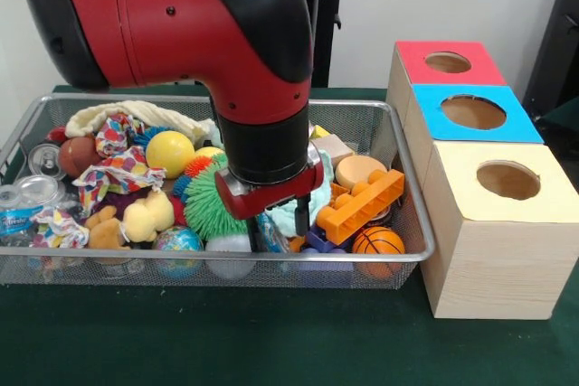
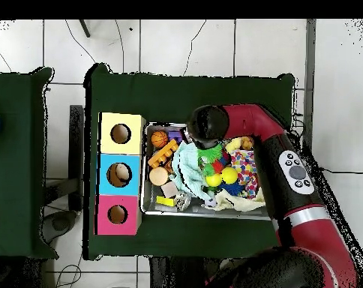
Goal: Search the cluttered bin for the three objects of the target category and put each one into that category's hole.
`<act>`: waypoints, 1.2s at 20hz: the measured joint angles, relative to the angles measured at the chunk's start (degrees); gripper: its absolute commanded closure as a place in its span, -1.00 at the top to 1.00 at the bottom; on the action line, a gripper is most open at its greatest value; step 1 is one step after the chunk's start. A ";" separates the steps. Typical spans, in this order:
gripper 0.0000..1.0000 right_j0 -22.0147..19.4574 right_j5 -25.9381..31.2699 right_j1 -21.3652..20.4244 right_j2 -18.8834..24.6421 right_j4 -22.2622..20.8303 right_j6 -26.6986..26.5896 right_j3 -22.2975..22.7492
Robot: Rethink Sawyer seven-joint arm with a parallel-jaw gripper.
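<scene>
At the left end of the cluttered bin, in the front view: locate the labelled bottle, pressed against the mesh wall with its blue-and-white band facing out. Note a second clear shape just beside it, probably another bottle, though too small to confirm. Do not confuse either with the silver can behind them. Third bottle visible between the gripper's fingers.

Over the middle of the bin: find the gripper, lowered from the arm into the clutter between the green spiky ball and the pale blue cloth. Spread apart, with nothing clamped. Fingers around the third bottle.

Handling, judged from appearance:
- Treat as very light and probably empty.
- Expect thin walls to buckle under squeeze; already dented.
- Expect a smooth, slippery skin, likely to squirt sideways out of a hard pinch.
- Take hold across the body at the label band, or near the stiffer neck and cap if reachable.
- Close gently; lift straight up, clear of the patterned fabric nearby.

Deliver to the blue-panel hole, the middle one of three, never the red or yellow. Drop end first if possible.
</scene>
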 measured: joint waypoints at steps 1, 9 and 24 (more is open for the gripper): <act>1.00 0.01 -0.13 0.15 -0.17 -0.02 0.00 0.00; 1.00 0.07 -0.97 1.28 -1.30 -0.46 0.00 -0.01; -1.00 0.04 -1.65 2.08 -1.43 -0.48 0.00 -0.01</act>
